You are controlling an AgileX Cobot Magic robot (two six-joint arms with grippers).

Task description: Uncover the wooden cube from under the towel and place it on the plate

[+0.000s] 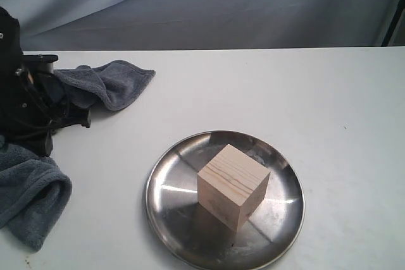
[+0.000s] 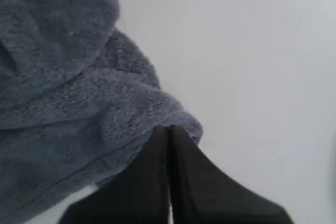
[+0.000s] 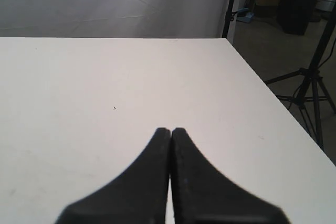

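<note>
**Cube on plate, towel off to the left**

Nearest the exterior camera, a steel plate (image 1: 158, 181) sits on the white table (image 1: 329, 105). The wooden cube (image 1: 231, 184) stands flat on it, a little off centre, one corner turned to the camera. It is pale wood with grain lines across the top, and it reflects dimly in the scuffed metal. It is in full view.

At the left edge the blue-grey towel (image 1: 31, 197) lies in two plush heaps, well apart from the plate. The black left arm (image 1: 25, 105) and its cables hide the cloth between them.

- Left gripper (image 2: 169, 129): fingers pressed together, tips at the towel's edge, no cloth seen between them.
- Right gripper (image 3: 170, 129): fingers pressed together over bare table.

Farthest back are a grey backdrop (image 1: 221, 4) and a tripod (image 3: 310, 82) past the table edge.
</note>
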